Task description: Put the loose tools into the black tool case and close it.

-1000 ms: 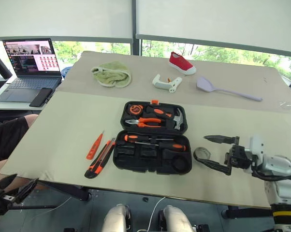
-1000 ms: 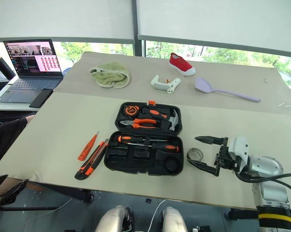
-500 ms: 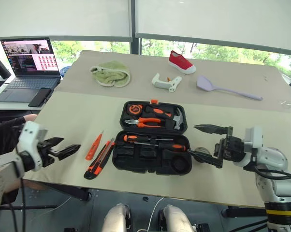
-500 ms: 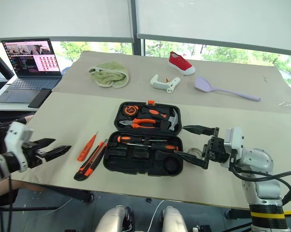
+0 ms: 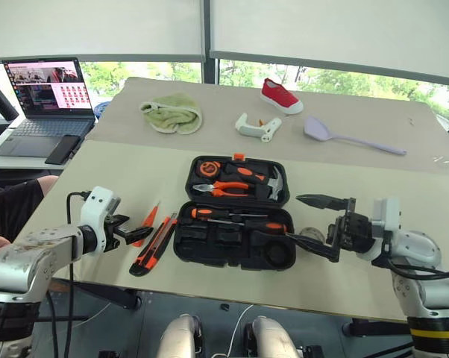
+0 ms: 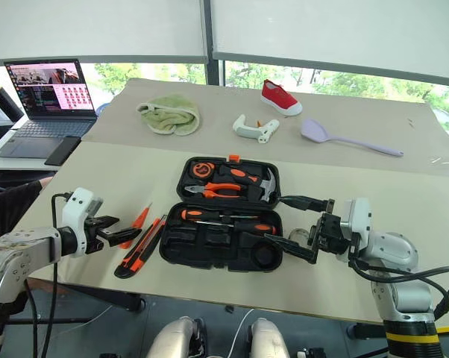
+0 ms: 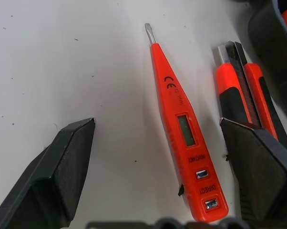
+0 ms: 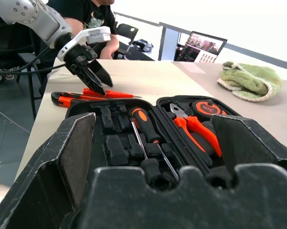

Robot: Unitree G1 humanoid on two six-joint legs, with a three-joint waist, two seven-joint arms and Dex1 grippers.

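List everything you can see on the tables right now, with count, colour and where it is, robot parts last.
tool case: one, black, open, table centre, holding two screwdrivers, pliers, hammer
tester screwdriver: one, orange, left of case
utility knife: one, orange-black, between tester and case
tape roll: one, clear-grey, right of case
towel: one, green, far left
shoe: one, red, far edge
spatula: one, lilac, far right
laptop: one, side desk
left gripper: open over tester
right gripper: open beside case

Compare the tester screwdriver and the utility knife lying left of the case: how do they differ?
The tester screwdriver is all orange with a small display window and a bare metal tip; the utility knife is orange and black. The tester lies farther from the black tool case; the knife lies nearer. Both rest loose on the table, roughly parallel.
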